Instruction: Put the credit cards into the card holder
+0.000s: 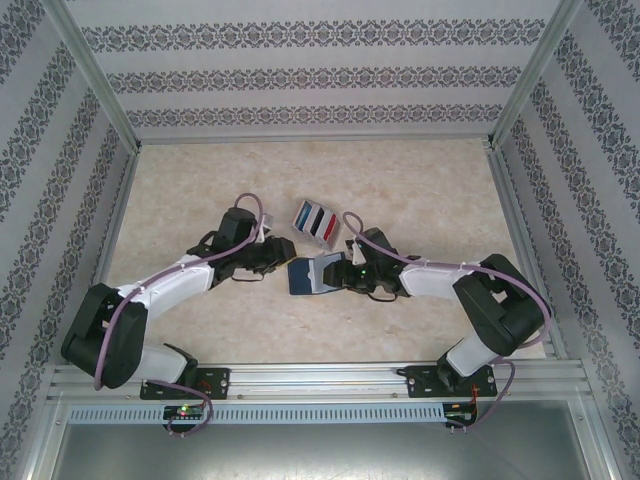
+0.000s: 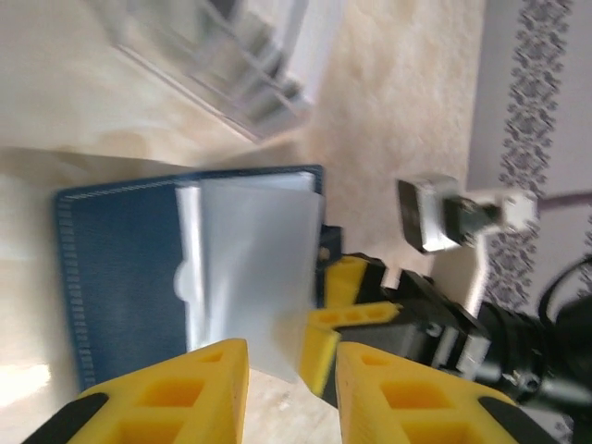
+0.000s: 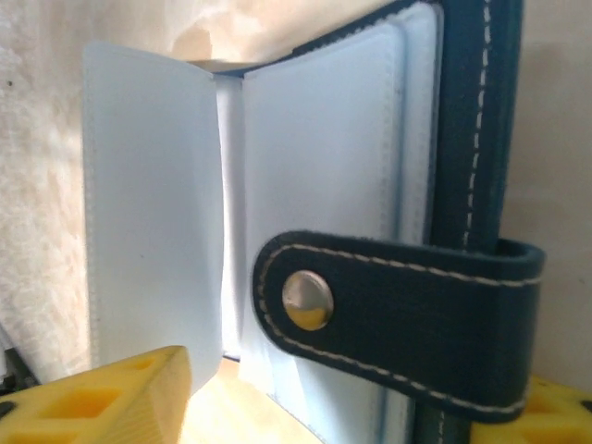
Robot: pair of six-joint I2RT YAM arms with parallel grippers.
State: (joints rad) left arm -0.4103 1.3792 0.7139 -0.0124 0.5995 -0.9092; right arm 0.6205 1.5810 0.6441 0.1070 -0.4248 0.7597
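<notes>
Card holder (image 1: 300, 277) lies open between the spread left claw (image 2: 291, 361) and spread right claw (image 3: 342, 393).

Top cam sits high past the 6 o'clock edge of the table (image 1: 420, 190), looking down over all of it. Both wrist cams share the card holder (image 1: 310, 275) near centre. Left looks down from 9 o'clock, right's jammed super close at 3 o'clock.

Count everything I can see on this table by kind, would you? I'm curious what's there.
Robot arms: 2 (left arm, right arm)
Navy card holder, lying open: 1
Clear slotted case: 1
Credit cards standing in the case: 3 colour bands seen from above, blue, dark, red; too small to be sure
Total: 7, if the cards number 3
</notes>
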